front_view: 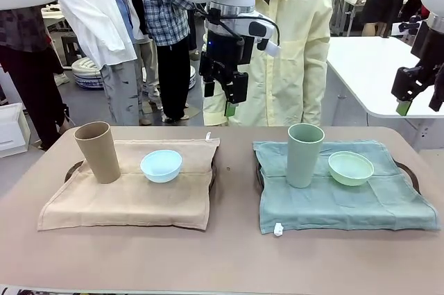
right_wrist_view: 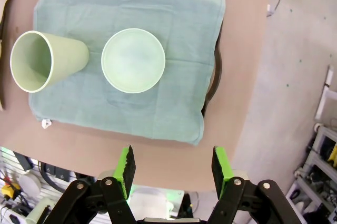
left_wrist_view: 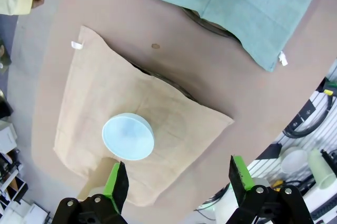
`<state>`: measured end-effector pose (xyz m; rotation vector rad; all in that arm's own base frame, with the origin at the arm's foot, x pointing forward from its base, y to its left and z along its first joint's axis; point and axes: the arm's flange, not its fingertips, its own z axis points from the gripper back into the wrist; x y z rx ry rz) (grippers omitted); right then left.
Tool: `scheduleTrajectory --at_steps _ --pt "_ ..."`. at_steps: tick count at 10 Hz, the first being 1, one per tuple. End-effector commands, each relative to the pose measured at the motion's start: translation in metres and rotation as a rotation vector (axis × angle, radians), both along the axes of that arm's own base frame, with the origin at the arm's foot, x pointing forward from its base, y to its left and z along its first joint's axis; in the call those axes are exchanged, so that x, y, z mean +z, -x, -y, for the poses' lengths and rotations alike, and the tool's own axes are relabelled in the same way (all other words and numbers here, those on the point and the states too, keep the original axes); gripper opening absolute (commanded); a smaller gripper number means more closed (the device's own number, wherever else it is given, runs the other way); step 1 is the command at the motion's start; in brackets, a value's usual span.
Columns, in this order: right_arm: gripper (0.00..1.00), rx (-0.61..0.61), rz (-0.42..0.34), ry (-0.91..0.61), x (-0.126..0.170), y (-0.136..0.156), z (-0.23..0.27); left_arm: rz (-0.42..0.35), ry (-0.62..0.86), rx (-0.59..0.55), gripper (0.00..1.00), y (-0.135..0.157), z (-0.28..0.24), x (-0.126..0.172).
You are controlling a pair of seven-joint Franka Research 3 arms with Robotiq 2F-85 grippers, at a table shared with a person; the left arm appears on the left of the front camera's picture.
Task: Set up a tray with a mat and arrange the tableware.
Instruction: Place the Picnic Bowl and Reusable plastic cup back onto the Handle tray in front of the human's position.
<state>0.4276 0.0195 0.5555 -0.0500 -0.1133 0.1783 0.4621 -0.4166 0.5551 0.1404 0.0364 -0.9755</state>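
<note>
Here, table (front_view: pixel 229 260) brown, two trays side by side, each under a cloth mat. Left: tan mat (front_view: pixel 132 194) draped over a dark tray (front_view: pixel 71 170), rim peeking out at 9 o'clock. On it, tan cup (front_view: pixel 98 151) upright at the 10 o'clock corner; blue bowl (front_view: pixel 161 165) just beside it at 3 o'clock, apart, near mat centre.

Left gripper (front_view: pixel 223 94) hangs high above the table's far edge, at 1 o'clock from the blue bowl, in front of a person in a yellow shirt (front_view: pixel 298 45). Fingers spread wide, nothing between them. The left wrist view looks straight down on the bowl.

Right: green mat (front_view: pixel 347 198) over its tray (front_view: pixel 409 173), rim showing at 3 o'clock. Green cup (front_view: pixel 304 154) upright toward the 10 o'clock side; green bowl (front_view: pixel 350 168) just beside it at 3 o'clock, not touching.

Right gripper (front_view: pixel 416 97) up at the picture's right edge, clear of the table, at 1 o'clock from the green bowl. Its wrist view shows the fingers parted wide and empty.

A second white table (front_view: pixel 378 73) stands beyond at 1 o'clock. More people stand far left.
</note>
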Motion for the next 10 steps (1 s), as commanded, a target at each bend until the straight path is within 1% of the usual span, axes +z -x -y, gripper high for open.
scheduleTrajectory --at_steps 1,6,7,8,9,10 --pt "0.76 0.019 0.012 -0.001 -0.002 0.000 0.002 -0.003 -0.007 -0.019 1.00 0.002 -0.004 0.002" --pt "0.76 0.019 0.012 -0.001 -0.002 0.000 0.002 -0.003 -0.007 -0.019 1.00 0.002 -0.004 0.002" --pt "0.76 0.019 0.012 -0.001 -0.002 0.000 0.002 0.000 0.000 -0.001 1.00 0.000 0.000 0.000" --pt "0.76 0.000 0.000 0.000 0.000 0.000 0.000 -0.003 0.057 0.068 1.00 0.011 -0.013 0.016" --pt "0.76 -0.018 -0.030 -0.021 -0.006 0.003 0.004 -0.023 0.094 0.154 1.00 0.018 -0.041 0.020" --pt "0.76 -0.030 -0.065 -0.045 -0.014 0.004 0.011 -0.050 0.090 0.228 1.00 0.023 -0.078 0.011"
